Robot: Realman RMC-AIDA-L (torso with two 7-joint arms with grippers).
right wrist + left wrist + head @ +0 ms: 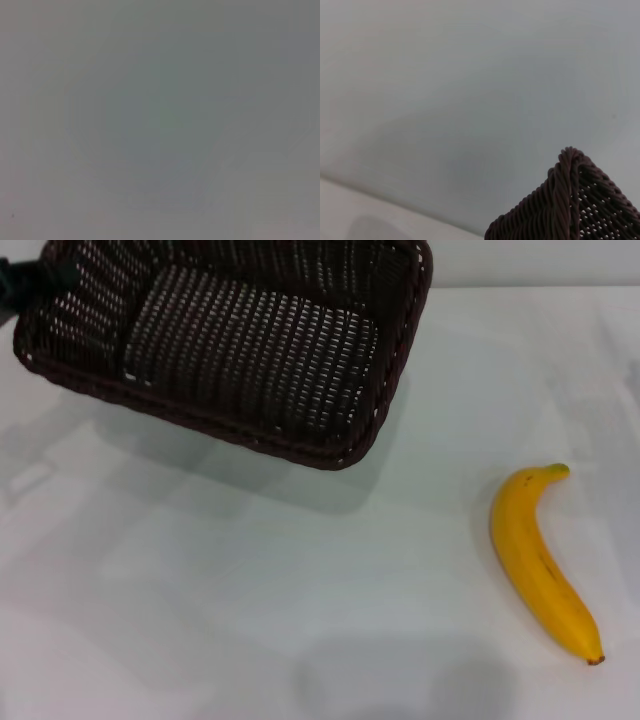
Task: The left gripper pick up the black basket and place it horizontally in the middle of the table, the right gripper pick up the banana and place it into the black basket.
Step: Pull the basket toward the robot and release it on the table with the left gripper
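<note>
The black basket [250,350] hangs tilted above the table [250,590] at the far left, and its shadow lies on the white top below it. My left gripper [28,288] shows only as a dark shape at the basket's left rim and holds it there. A corner of the braided rim shows in the left wrist view [570,200]. The banana [535,560] lies flat on the table at the right, stem end pointing away from me. My right gripper is out of view; the right wrist view shows only a plain grey surface.
White tabletop lies between the basket and the banana. A faint shadow [400,680] falls on the table near the front edge. A pale wall band [540,260] runs along the far side.
</note>
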